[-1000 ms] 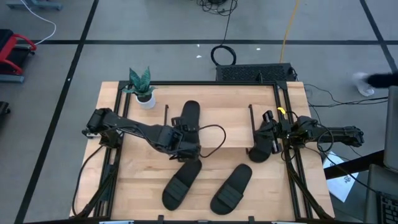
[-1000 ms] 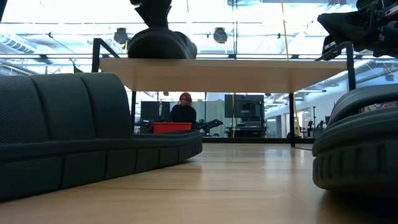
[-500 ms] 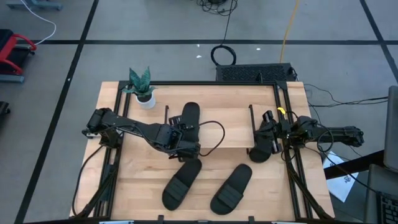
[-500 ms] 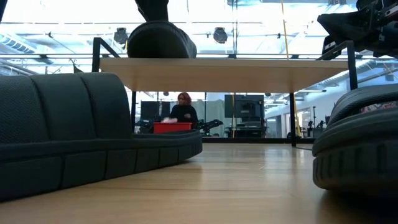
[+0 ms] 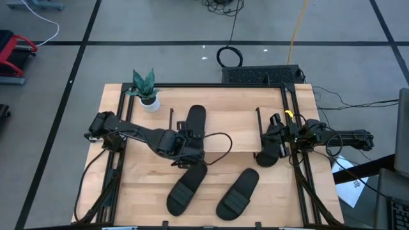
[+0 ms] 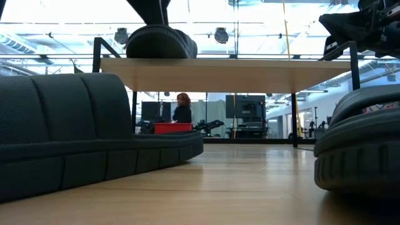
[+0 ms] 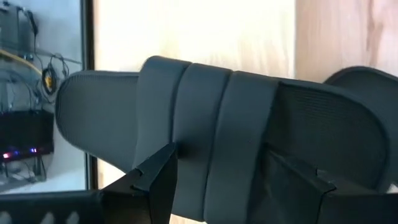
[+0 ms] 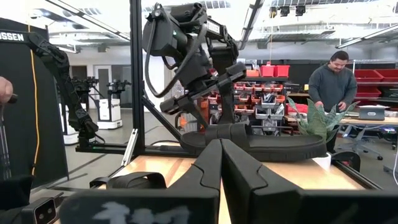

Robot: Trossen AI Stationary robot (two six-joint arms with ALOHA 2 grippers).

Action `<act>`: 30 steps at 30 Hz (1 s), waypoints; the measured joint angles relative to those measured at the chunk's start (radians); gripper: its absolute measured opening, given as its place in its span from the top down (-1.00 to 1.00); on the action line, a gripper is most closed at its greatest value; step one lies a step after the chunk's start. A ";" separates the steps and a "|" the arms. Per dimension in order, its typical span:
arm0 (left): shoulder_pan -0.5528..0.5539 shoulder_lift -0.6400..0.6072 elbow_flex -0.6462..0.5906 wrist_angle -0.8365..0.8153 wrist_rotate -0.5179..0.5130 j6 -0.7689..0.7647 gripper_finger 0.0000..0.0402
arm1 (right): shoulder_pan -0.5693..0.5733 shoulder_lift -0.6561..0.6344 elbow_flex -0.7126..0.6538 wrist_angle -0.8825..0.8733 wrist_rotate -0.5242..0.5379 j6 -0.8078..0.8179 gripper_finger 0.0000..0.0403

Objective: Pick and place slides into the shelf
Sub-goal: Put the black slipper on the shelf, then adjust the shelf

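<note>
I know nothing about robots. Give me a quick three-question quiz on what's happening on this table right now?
1. True or false: the potted plant stands on top of the shelf.
2. Which gripper has its jaws around the strap of the slide on the shelf? A) left gripper B) right one C) neither
3. Fill in: the high view shows ___ black slides in all.

Key: 1. False, it stands on the table beside the shelf. 2. A. 3. Four.
</note>
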 joint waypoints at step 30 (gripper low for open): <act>-0.414 -0.171 0.001 -0.089 -0.281 -0.054 0.84 | 0.000 0.000 0.048 -0.014 -0.128 0.056 1.00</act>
